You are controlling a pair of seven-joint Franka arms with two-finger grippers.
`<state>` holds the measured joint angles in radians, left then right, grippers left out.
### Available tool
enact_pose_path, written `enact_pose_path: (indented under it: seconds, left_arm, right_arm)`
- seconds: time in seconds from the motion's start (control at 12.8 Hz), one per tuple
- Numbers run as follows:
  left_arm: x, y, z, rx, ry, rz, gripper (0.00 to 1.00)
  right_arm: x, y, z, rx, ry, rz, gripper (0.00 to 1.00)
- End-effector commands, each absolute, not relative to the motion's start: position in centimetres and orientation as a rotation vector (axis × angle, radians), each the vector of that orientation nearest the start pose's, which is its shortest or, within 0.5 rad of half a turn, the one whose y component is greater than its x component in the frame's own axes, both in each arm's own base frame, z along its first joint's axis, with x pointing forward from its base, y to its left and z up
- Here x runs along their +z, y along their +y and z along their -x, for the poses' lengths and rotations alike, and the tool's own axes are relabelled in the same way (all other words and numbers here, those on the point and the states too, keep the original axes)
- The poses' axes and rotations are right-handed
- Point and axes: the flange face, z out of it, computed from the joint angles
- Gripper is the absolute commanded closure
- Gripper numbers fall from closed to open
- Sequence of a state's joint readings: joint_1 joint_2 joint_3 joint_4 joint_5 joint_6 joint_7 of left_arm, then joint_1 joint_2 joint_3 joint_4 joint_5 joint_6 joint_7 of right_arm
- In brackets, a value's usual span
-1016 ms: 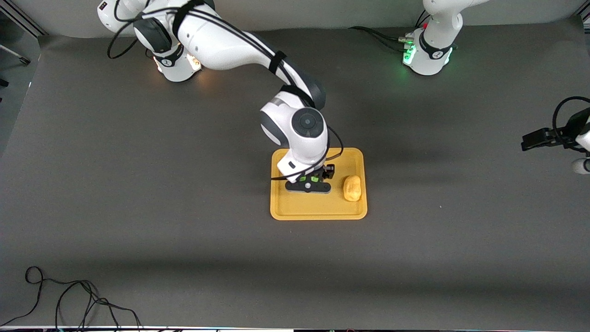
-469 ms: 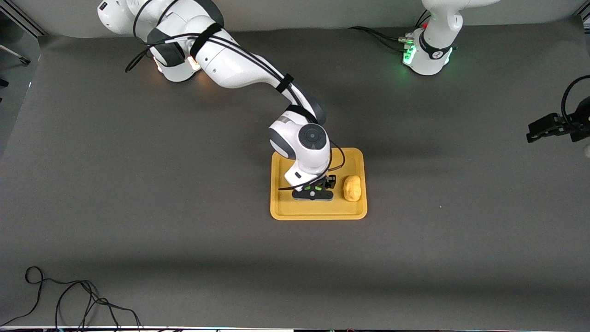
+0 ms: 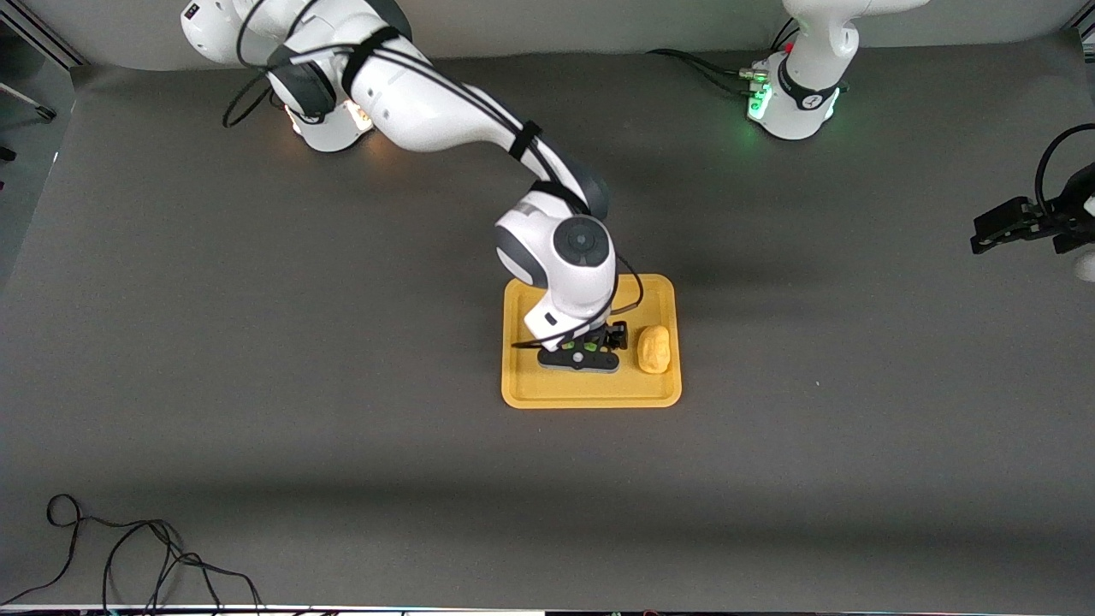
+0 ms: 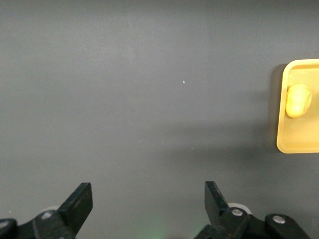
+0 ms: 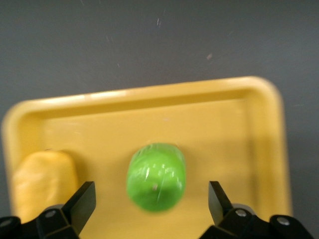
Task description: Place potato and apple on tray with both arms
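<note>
The yellow-orange tray lies mid-table. The yellow-tan potato lies on it at the end toward the left arm. My right gripper hangs low over the tray beside the potato and hides the apple in the front view. In the right wrist view the green apple lies on the tray between my right gripper's open fingers, which stand clear of it, with the potato beside it. My left gripper is open and empty, waiting over bare table at the left arm's end.
The left wrist view shows my left gripper over bare grey table, with the tray and potato well off. A black cable lies at the near corner toward the right arm's end.
My right gripper came down over the tray beside the potato, then rose slightly. My left gripper drifted a little toward the robots' side of the table.
</note>
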<state>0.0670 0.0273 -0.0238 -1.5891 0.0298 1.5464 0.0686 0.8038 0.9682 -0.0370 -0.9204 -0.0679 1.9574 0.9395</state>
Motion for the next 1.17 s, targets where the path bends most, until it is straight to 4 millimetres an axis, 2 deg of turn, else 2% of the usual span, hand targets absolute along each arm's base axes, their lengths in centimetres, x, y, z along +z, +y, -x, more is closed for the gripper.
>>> enact_pose_path:
  seconds: [0.0,0.08,0.16,0.39,0.62,0.78,1.02,1.09]
  left_arm:
    - [59.8,2.4,-56.1,0.103,0.046,3.116,0.00]
    - [59.6,2.2,-56.1,0.109,0.051,3.119,0.00]
    - [59.8,1.9,-56.2,0.100,0.058,3.125,0.00]
    - [60.5,1.7,-56.8,-0.003,0.066,3.123,0.00]
    - [60.4,1.1,-57.0,-0.011,0.078,3.124,0.00]
    - [60.4,1.5,-57.1,-0.028,0.069,3.126,0.00]
    - [59.9,1.2,-57.5,-0.033,0.038,3.126,0.00]
    - [59.9,1.2,-57.6,-0.040,0.014,3.127,0.00]
  right_arm:
    - [42.2,52.8,-54.8,-0.156,0.281,3.174,0.00]
    - [45.7,51.2,-54.5,-0.139,0.294,3.188,0.00]
    - [48.9,48.6,-54.9,-0.119,0.292,3.194,0.00]
    - [53.9,38.7,-55.9,0.005,0.193,3.255,0.00]
    - [56.7,27.8,-56.3,0.033,0.128,3.241,0.00]
    - [57.5,19.6,-57.0,0.067,0.164,3.193,0.00]
    - [57.5,8.6,-56.4,0.042,0.114,3.166,0.00]
    - [57.5,6.1,-56.4,0.044,0.107,3.161,0.00]
